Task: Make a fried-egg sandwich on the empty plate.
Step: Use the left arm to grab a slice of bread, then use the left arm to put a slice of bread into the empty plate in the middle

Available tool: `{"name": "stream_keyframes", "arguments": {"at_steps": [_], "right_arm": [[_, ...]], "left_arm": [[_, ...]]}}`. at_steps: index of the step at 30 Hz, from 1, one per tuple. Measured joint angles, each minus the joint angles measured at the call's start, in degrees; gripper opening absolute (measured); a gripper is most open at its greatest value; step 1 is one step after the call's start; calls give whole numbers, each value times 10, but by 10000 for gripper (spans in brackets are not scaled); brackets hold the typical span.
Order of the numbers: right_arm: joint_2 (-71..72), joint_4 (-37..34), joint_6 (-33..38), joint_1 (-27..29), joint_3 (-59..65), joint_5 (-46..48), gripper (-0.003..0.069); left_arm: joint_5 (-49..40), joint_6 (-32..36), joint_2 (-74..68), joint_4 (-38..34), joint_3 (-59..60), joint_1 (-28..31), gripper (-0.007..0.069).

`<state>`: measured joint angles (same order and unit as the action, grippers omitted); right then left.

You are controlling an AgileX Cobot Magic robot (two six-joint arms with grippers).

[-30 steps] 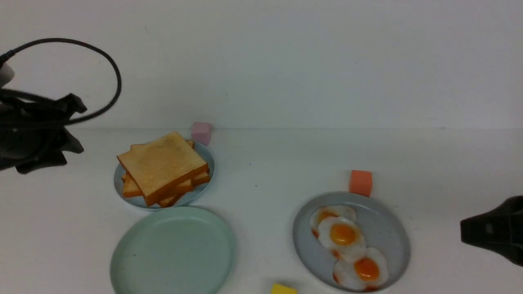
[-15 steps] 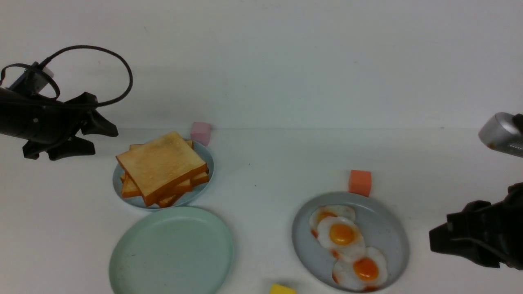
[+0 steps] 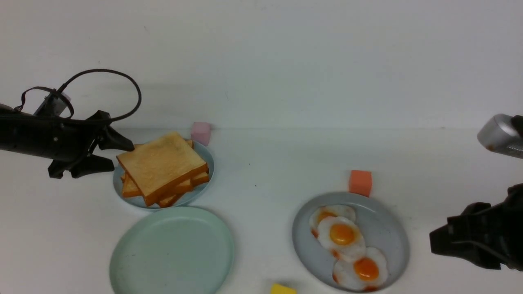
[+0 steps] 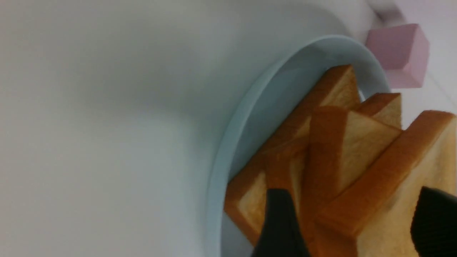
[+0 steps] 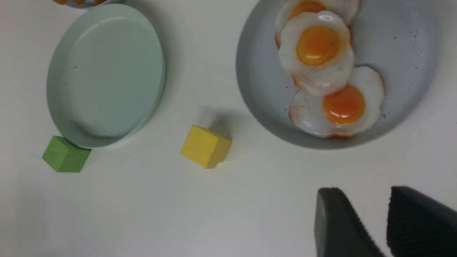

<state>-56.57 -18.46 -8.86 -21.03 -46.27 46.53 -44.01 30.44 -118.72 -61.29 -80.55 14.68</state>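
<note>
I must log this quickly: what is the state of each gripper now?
Left gripper: open, at the toast pile, holding nothing.
Right gripper: slightly open, holding nothing.

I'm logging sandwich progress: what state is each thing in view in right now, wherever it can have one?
Empty plate, bare, nothing on it.
Toast pile, stacked on the light-blue plate, no slice lifted.
Fried eggs, three overlapping on the grey-blue plate.
Left gripper, open, fingers either side of the pile's corner.
Right gripper, open, holding nothing.
</note>
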Motion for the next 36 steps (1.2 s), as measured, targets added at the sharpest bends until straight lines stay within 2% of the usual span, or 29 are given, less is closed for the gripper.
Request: {"name": "stream_keyframes", "arguments": {"at_steps": [3,6,10,14,17,19,24,27,32,36], "right_arm": [[0,0,0,0,0,0,241],[0,0,0,0,0,0,241],[0,0,0,0,0,1,241],[0,2,0,0,0,13,242],[0,9,0,0,0,19,241],[0,20,0,0,0,25,241],[0,27,2,0,0,26,241],[0,30,7,0,0,22,241],[0,36,13,0,0,13,241],[0,37,13,0,0,13,241]], "left_arm": [[-3,15,-2,-14,0,0,439],[-8,33,-8,-25,-1,0,360],[-9,43,-13,-24,-1,1,197],[-20,46,-9,-24,-1,6,91],[-34,50,3,-20,-1,16,92],[-56,81,32,-19,-2,33,92],[-184,212,95,-14,-5,51,92],[-234,296,111,39,-5,20,92],[-239,313,111,134,19,-65,92],[-231,313,110,163,39,-102,92]]}}
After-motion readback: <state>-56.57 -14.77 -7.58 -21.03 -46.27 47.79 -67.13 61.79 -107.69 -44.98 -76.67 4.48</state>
